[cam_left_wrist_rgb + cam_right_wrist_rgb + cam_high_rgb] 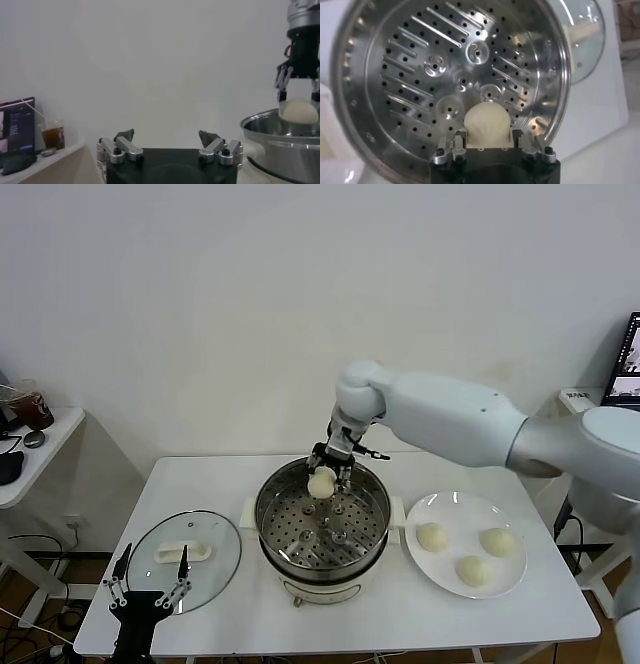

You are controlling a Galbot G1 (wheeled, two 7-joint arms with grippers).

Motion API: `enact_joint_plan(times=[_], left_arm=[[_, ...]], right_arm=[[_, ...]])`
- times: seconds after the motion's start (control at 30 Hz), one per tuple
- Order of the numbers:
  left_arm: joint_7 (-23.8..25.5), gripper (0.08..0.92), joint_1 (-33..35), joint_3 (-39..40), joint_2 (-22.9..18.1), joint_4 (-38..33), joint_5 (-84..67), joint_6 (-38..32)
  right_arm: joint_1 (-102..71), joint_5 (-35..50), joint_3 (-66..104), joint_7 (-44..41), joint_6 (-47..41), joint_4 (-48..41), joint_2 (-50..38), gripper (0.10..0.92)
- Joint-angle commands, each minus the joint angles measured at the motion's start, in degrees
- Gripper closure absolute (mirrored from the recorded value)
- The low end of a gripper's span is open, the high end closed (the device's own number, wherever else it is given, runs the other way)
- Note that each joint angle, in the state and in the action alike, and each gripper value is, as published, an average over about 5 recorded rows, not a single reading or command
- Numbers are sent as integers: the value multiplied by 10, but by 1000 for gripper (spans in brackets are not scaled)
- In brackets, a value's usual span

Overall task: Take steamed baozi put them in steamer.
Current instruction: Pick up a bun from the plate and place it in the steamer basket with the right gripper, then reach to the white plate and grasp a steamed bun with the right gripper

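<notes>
My right gripper (324,471) is shut on one steamed baozi (321,482), a smooth cream bun, and holds it over the tray of the steamer (272,529). In the right wrist view the baozi (487,120) sits between the fingers (460,140) over the perforated tray (435,65). The left wrist view shows the same baozi (298,111) hanging over the steel steamer (262,125). Three more baozi (431,536) (497,541) (470,570) lie on the white plate (450,506). My left gripper (150,579) is parked open and holds nothing at the table's front left.
A glass lid (215,534) with a white handle lies flat to the left of the steamer, just beyond my left gripper. A side table (45,449) with a cup stands at far left. A laptop (628,364) sits at far right.
</notes>
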Motion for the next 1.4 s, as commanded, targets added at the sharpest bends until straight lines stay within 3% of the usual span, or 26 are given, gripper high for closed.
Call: enact_joint_plan(times=[0.03,0.33,0.57,0.73,0.9,1.0,1.17,1.4], left_arm=[[0,177,0,-2,1,0,-1,0],[-1,177,0,-3,1,3,-1,-2],[-2,177,-2,-3,1,3,-2,-2],[-4,177,-10,-3,-1,9,-5,-2],[-15,177,-10,-7,4,7,-15,16],[-17,177,-12,-13,12,4,-22,27],[-14,177,-18,-24,21,2,-23,29],[-13,177,-22,-24,26,4,-19,29]], right_arm=[[-27,-90,-1,24,59,-34,34,485],[-49,-127,16,40,76,-63,38,458],[-33,-73,27,56,69,-34,20,287],[50,70,-6,18,-74,78,-54,208],[140,224,-46,7,-378,228,-183,203],[162,246,-50,5,-522,292,-256,203],[156,228,-62,-7,-595,335,-365,203],[67,149,-63,-17,-540,323,-456,203]])
